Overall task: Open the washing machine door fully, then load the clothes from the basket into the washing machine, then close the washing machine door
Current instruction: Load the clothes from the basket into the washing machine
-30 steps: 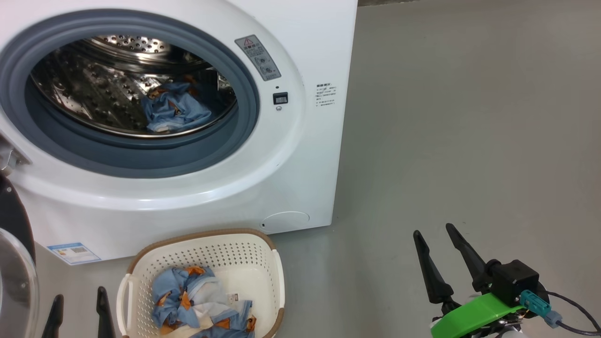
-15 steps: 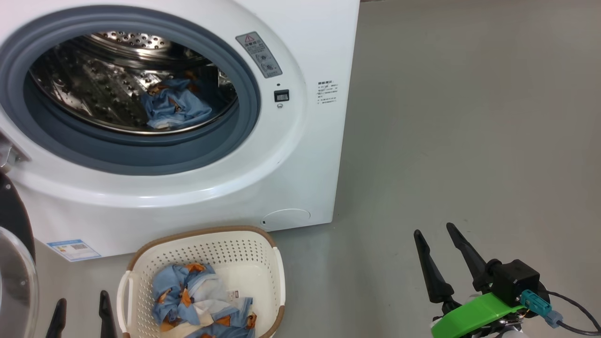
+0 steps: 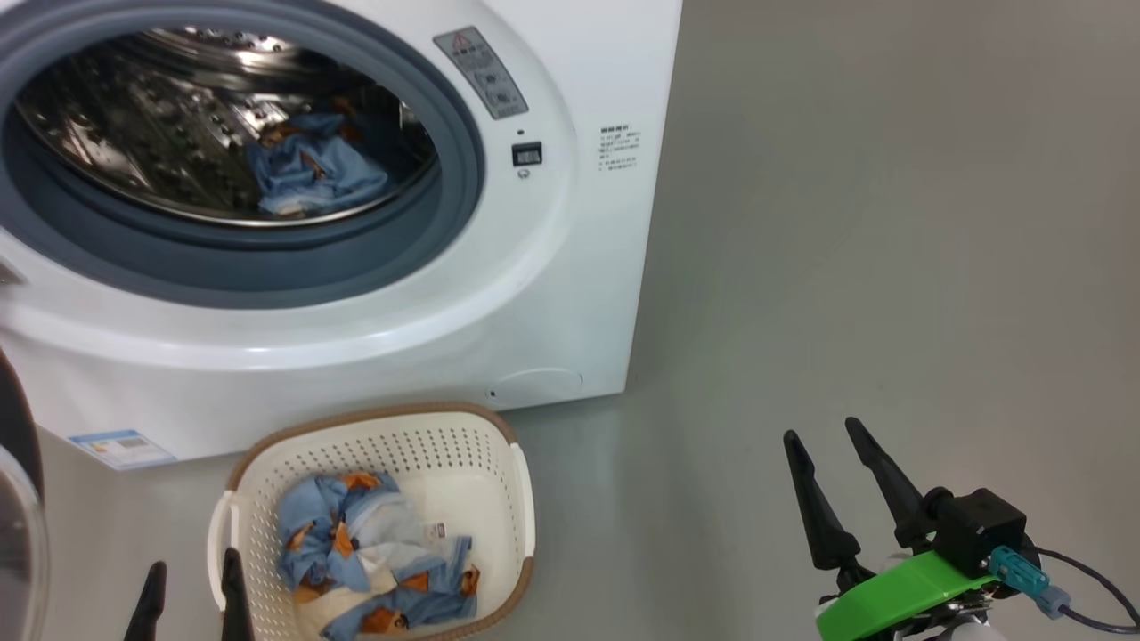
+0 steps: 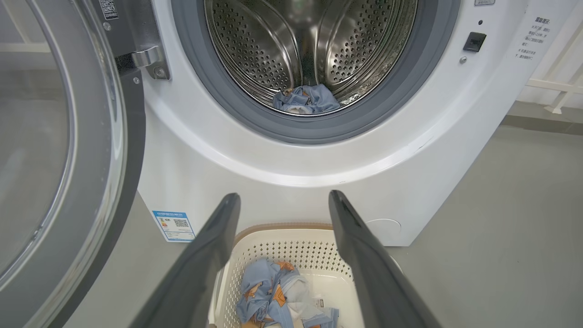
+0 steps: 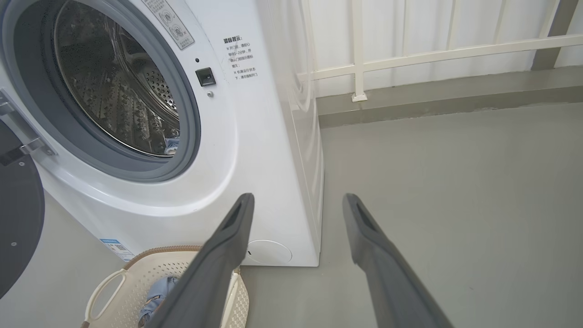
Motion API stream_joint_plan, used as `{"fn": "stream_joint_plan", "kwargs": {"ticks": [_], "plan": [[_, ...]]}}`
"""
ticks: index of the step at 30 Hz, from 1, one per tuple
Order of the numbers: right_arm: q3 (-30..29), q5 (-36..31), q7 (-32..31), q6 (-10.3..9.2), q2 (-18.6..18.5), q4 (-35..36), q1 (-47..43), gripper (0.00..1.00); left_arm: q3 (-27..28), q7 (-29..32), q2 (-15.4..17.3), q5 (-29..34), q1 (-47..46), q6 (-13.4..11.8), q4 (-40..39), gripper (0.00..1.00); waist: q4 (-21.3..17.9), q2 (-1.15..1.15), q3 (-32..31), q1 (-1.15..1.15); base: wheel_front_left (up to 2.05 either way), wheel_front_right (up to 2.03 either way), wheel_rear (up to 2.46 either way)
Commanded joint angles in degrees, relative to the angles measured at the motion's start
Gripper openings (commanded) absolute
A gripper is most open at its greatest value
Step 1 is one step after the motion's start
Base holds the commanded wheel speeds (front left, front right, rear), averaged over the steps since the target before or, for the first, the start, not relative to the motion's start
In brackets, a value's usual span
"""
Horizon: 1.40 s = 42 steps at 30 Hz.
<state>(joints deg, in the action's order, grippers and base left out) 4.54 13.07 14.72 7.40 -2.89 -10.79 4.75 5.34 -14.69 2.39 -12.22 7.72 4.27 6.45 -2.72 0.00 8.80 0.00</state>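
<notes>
Washing machine [image 3: 570, 267] is standing on the grey floor [image 3: 846, 223]. Its door [image 4: 68, 150] is hanging wide open on the left side of the opening. One blue garment [image 3: 312, 174] is lying at the bottom of the drum [image 3: 134, 133]. The other clothes [image 3: 374, 552] are lying bunched in the basket [image 3: 445, 445], which is sitting on the floor just in front of the machine, below the opening. Left gripper [image 3: 196, 559] is hovering by the basket's left rim, fingers spread wide, gripping nothing. Right gripper [image 3: 819, 427] is hanging over bare floor, well to the right of the basket, fingers spread wide too, empty.
</notes>
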Motion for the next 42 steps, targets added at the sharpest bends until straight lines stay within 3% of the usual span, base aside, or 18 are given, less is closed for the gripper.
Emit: {"fn": "stream_joint_plan", "kwargs": {"ticks": [1, 21, 37, 42], "plan": [[1.47, 0.26, 0.28, 0.09, 0.02, 1.66, 2.07, 1.00, 1.44, -0.30, 0.49, -0.17, -2.67, 0.52, 0.12, 1.00, -0.52, 0.00, 1.97, 0.00, 0.00, 0.00, 0.00], [1.98, -0.18, 0.28, 0.09, 0.02, 3.93, 7.18, 1.00, 0.67, -0.30, 0.90, 1.42, -19.19, 3.12, 16.63, 1.00, -2.65, 0.00, 19.51, 0.00, 0.00, 0.00, 0.00], [2.82, 0.74, 0.28, 0.09, 0.02, 6.47, 11.35, 1.00, -4.00, -0.30, 8.76, -1.73, -36.02, 3.21, 33.56, 1.00, -5.09, 0.00, 36.65, 0.00, 0.00, 0.00, 0.00], [2.90, 1.06, 0.28, 0.09, 0.02, 7.13, 12.13, 1.00, -5.19, -0.30, 9.90, -2.89, -40.39, 3.21, 38.32, 1.00, -5.72, 0.00, 40.65, 0.00, 0.00, 0.00, 0.00]]}}
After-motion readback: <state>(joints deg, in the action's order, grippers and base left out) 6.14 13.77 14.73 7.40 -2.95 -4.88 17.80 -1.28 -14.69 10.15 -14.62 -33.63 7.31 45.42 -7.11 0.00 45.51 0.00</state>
